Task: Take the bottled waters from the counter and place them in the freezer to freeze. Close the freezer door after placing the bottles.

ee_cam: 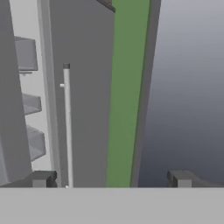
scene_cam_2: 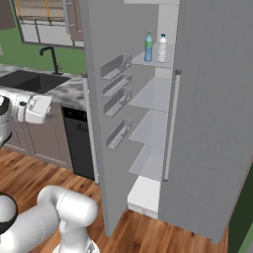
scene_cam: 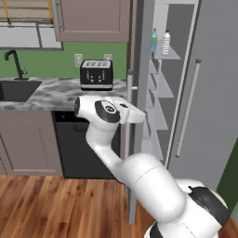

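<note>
Two small clear plastic bottled waters [scene_cam: 160, 42] stand on the freezer's top shelf [scene_cam_2: 157, 62]. The released two-finger gripper [ee_cam: 111, 179] should push the tall grey freezer door [scene_cam_2: 101, 123] squarely, beside its long bar handle [scene_cam: 128, 116].

The closed neighbouring door [ee_cam: 83, 109] runs off the top of the hand view ahead of the jaws, and its bar handle [ee_cam: 68, 127] is cut off low between them. Both bottled waters [scene_cam: 160, 42] are too small to read labels. The tabletop [scene_cam: 51, 93] leaves the left base view's left edge.
</note>
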